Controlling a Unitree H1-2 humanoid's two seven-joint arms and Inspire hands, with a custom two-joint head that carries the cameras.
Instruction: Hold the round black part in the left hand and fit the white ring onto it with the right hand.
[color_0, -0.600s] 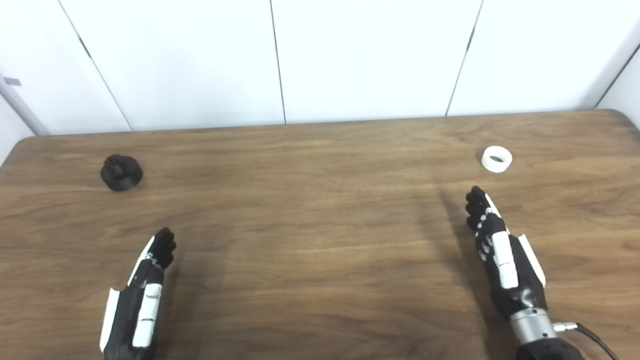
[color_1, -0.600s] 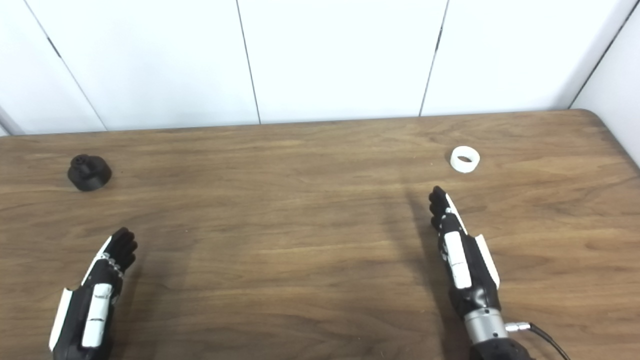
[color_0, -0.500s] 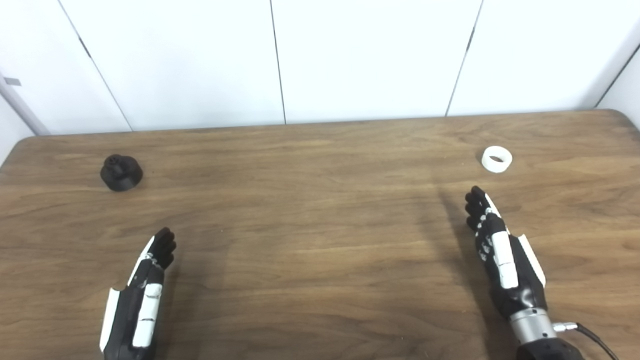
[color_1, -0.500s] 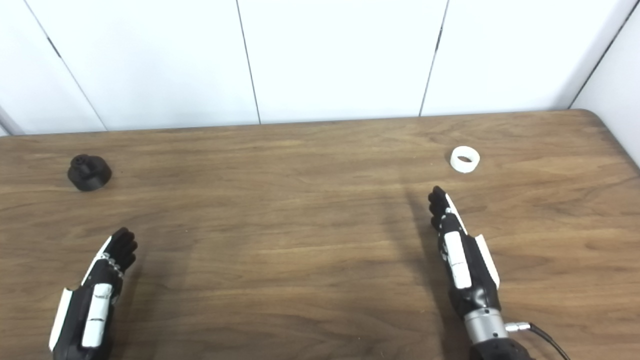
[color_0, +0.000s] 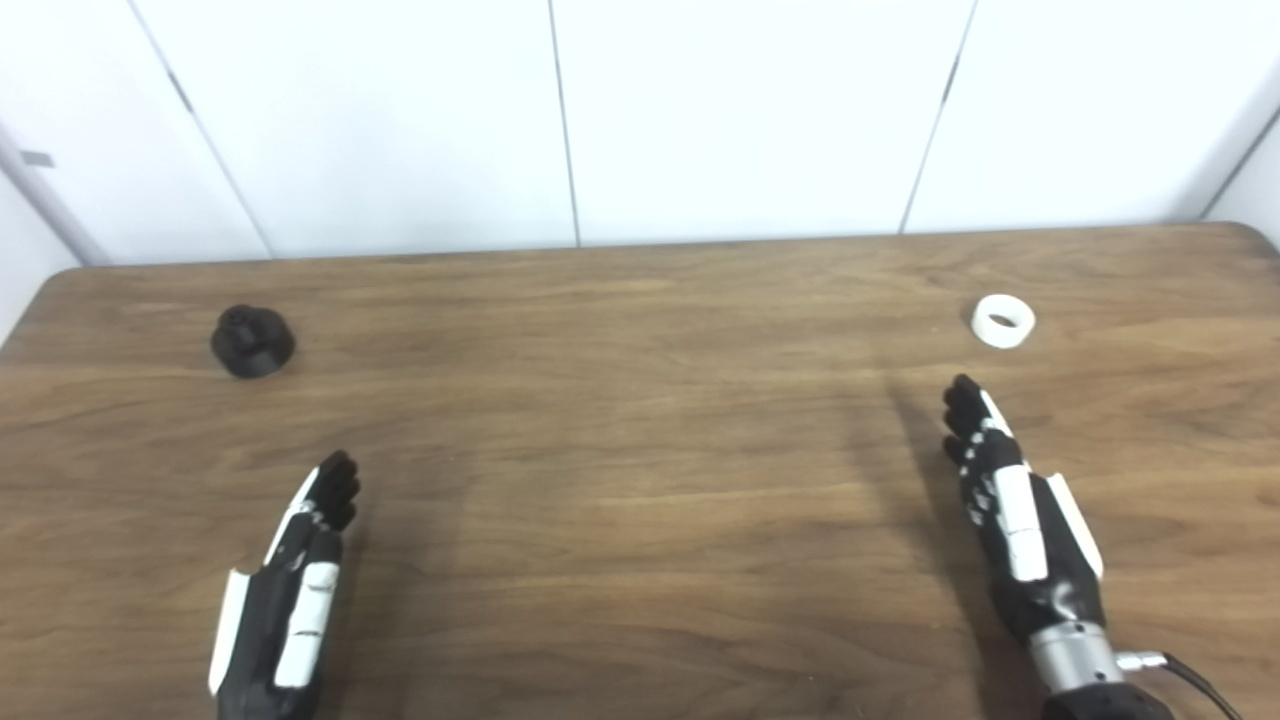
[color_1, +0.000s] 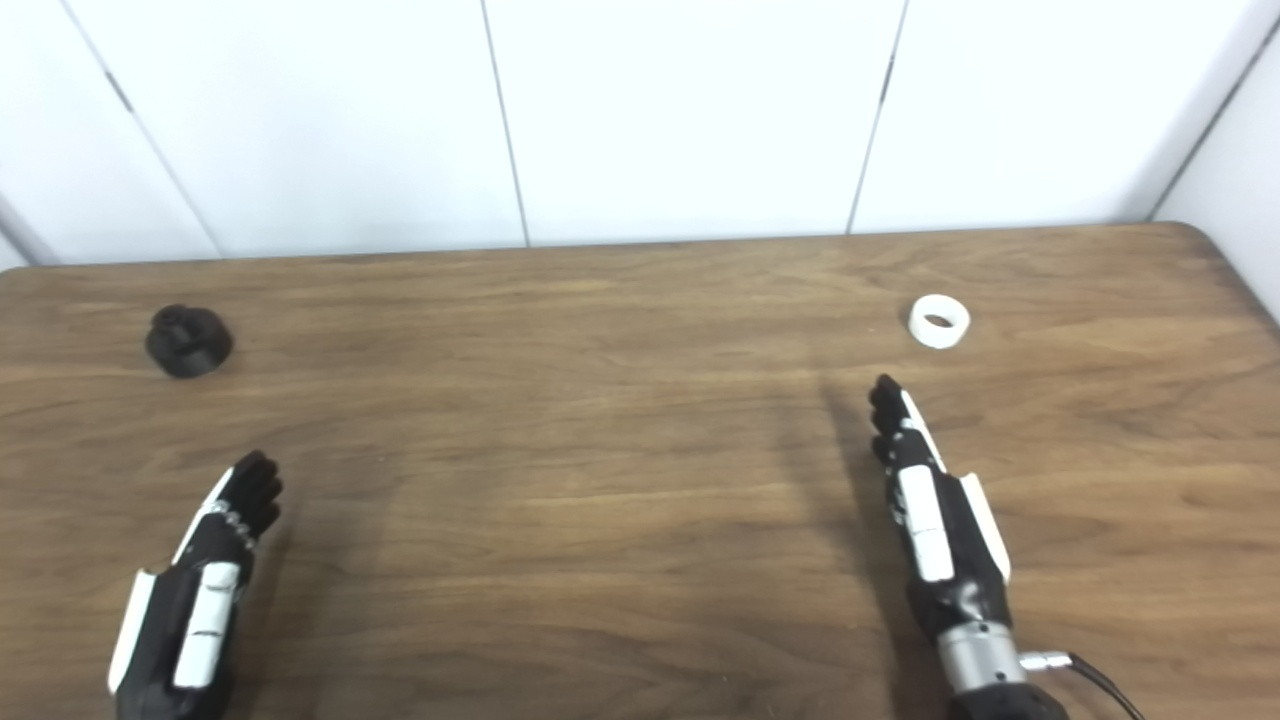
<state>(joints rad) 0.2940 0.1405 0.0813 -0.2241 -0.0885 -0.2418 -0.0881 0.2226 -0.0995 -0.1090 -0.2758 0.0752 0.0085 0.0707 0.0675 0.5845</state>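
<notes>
A round black part (color_0: 252, 341) sits on the wooden table (color_0: 620, 480) in the left of the frame, near the table's far edge, standing on its wide base with a narrower knob on top. A white ring (color_0: 1002, 321) lies flat on the table in the right of the frame, its hole facing up. The two are well apart, at opposite ends of the table.

The left hand (color_0: 290, 590) comes in at the lower left, edge-on, fingers stretched forward and holding nothing; it is well short of the black part, which lies further up the frame. The right hand (color_0: 1010, 510) comes in at the lower right, also edge-on with fingers straight and empty, its fingertips (color_0: 962, 392) pointing up the frame and near the ring but apart from it. Whether either hand rests on the table or hovers just above it is hard to tell from this angle. White wall panels (color_0: 640, 110) fill the upper part of the frame
</notes>
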